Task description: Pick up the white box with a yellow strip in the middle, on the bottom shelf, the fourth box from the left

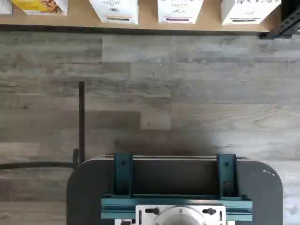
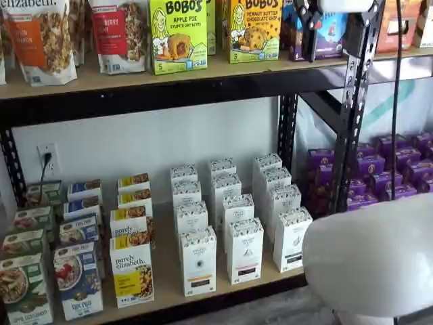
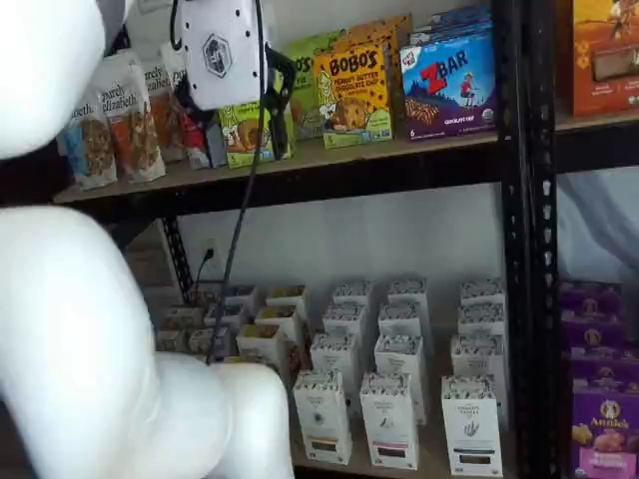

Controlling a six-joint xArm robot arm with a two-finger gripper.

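The white box with a yellow strip (image 2: 131, 272) stands at the front of the bottom shelf, in the leftmost of three columns of white boxes (image 2: 198, 261). Its thin yellow strip shows in the wrist view (image 1: 40, 5), at the shelf's front edge. In a shelf view, boxes of the same kind (image 3: 264, 343) stand beside the white arm. My gripper (image 2: 308, 34) hangs high up, level with the upper shelf and far above the box. It also shows in a shelf view (image 3: 277, 88). Its black fingers show side-on, with a plain gap and nothing in them.
Green and blue boxes (image 2: 78, 279) stand left of the target. Purple boxes (image 2: 379, 176) fill the neighbouring bay behind a black upright (image 2: 352, 108). The upper shelf (image 2: 169, 74) holds Bobo's boxes and granola bags. The white arm (image 3: 90, 349) blocks much of one view. The wrist view shows wooden floor (image 1: 187, 93).
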